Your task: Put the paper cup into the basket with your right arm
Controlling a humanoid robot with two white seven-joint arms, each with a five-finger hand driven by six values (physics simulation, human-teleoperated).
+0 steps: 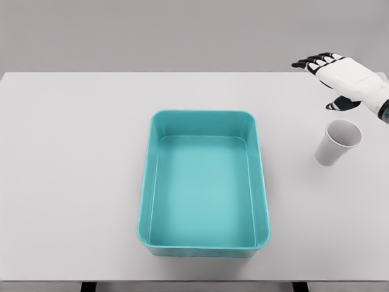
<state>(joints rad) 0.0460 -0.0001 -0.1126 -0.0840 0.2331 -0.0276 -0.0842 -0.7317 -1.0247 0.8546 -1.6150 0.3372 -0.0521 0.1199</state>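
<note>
The right hand (340, 76) enters from the right edge and hovers above the far right part of the table (73, 182), well to the right of the basket and beyond its far rim. Its fingers (313, 62) are stretched out flat and spread toward the left, the thumb (337, 105) hanging below the palm; it grips nothing. The paper cup (337, 142) stands just below the hand in the view, on the nearer side of it, apart from the thumb and not touched by any finger. The cup is white, upright on the tabletop with its open mouth up, and it appears to lean slightly in the view. It sits to the right of the basket, level with the basket's far half and clear of its wall. The basket (203, 118) is a teal rectangular tub with rounded corners, lying in the middle of the table, its long side running away from the robot.
</note>
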